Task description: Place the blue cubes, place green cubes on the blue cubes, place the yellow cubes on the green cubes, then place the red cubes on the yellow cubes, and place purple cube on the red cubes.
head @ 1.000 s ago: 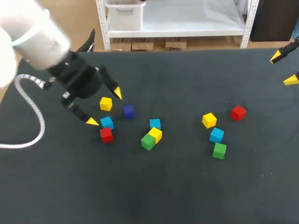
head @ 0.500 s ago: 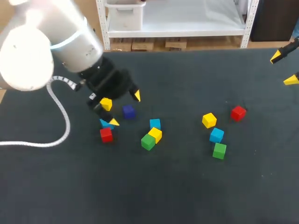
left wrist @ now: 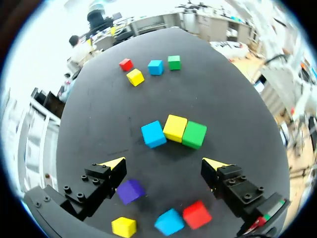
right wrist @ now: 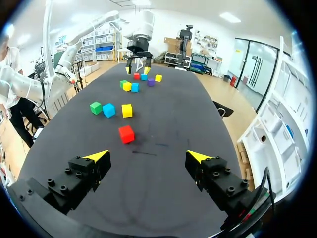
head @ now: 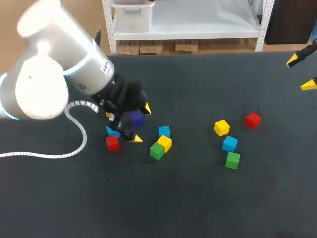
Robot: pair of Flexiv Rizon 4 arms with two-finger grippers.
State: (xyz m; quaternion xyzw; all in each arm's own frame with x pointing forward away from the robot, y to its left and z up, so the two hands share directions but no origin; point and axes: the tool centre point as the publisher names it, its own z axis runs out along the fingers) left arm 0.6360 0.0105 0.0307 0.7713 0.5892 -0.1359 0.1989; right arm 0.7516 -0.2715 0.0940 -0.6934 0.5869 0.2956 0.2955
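Note:
My left gripper [head: 141,123] hangs open over the left group of cubes, with the purple cube [head: 136,119] just beside one finger. In the left wrist view the open gripper [left wrist: 165,164] holds nothing; purple [left wrist: 130,191], yellow [left wrist: 124,226], blue [left wrist: 169,221] and red [left wrist: 197,214] cubes lie under it. Ahead of it sit a blue [left wrist: 153,134], a yellow [left wrist: 175,128] and a green cube [left wrist: 194,134] in a touching row. My right gripper [head: 300,73] stands open at the far right edge, away from a red cube [right wrist: 126,134].
A right-hand group lies loose on the black table [head: 198,198]: yellow cube [head: 222,127], red cube [head: 252,119], blue cube [head: 229,143], green cube [head: 233,159]. The left arm's grey cable [head: 74,148] loops over the table's left part.
My left arm has swung right and slightly toward the table's front, from beside the yellow and blue cubes to over the purple one, now hiding most of the yellow cube. The right gripper has kept still.

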